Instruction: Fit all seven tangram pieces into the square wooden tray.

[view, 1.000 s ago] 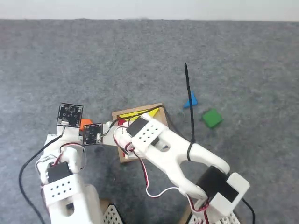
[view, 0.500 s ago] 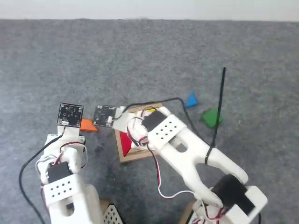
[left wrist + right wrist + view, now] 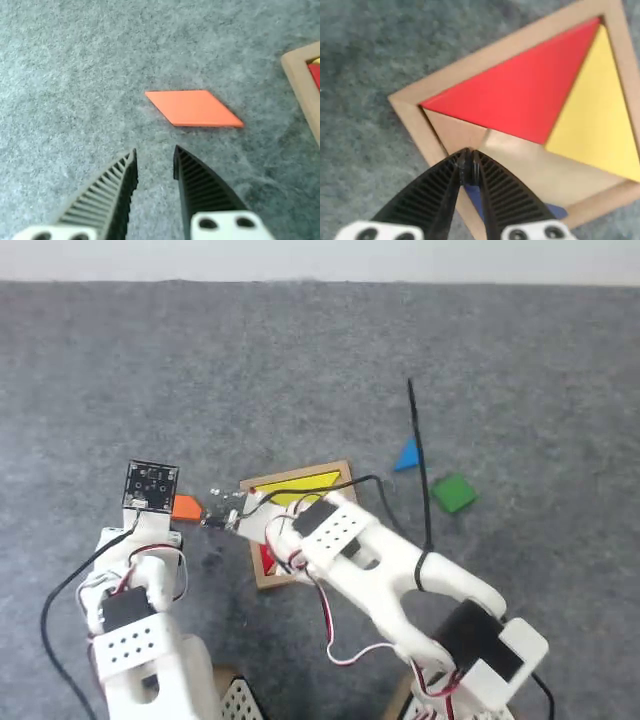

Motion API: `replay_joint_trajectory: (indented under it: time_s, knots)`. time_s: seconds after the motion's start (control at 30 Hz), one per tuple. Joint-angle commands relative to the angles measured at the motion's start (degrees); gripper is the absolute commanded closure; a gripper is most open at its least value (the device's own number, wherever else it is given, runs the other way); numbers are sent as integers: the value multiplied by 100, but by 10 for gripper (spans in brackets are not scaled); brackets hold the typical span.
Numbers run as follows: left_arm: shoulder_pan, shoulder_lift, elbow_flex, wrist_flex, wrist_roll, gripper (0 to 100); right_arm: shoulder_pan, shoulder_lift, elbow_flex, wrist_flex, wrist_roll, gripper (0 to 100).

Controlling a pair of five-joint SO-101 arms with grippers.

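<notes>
1. Right tool (image 3: 469,162): jaws pressed together, nothing seen between the tips. Parked over the pieces at the near side of the square wooden tray (image 3: 410,117), by the dark blue one.
2. Right arm (image 3: 350,550): swung toward the tray's far edge half a second ago, now back near its spot of a second ago. Reads as a nudge-and-reset, not a carry.
3. Tray: no real shift across the high views.
4. Inside: red triangle (image 3: 520,100) and yellow triangle (image 3: 595,115) seated edge to edge. Plain wood-coloured triangle beside the red one. Dark blue piece (image 3: 474,202) under the jaws, close against the frame. Cannot tell whether flat or riding the rim.
5. Left tool (image 3: 155,160): narrow gap, empty, just short of the orange parallelogram (image 3: 194,108), not touching. No movement from either over the second. Parallelogram flat on the worktop (image 3: 300,360), near the tray.
6. Loose beyond the tray's other side: light blue triangle (image 3: 407,455), green square (image 3: 453,492).
7. Net: four in, three seen out, so roughly halfway. Likely next: confirm blue seated, then orange.
</notes>
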Motion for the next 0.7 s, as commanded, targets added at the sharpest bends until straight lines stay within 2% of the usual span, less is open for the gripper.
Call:
replay_joint_trajectory:
  time_s: [0.0,0.2,0.43,0.5,0.67]
  knots:
    - [9,-132,-198,-70,53,880,-259,13,-149,101,-35,980]
    - [9,-132,-198,-70,53,880,-268,-242,-149,127,-9,980]
    - [18,-132,-198,-70,53,880,-40,-2009,-123,1147,-35,924]
    - [18,-132,-198,-70,53,880,330,-2448,-123,1402,-70,885]
    - [18,-132,-198,-70,53,880,1763,-2870,-114,1807,-633,794]
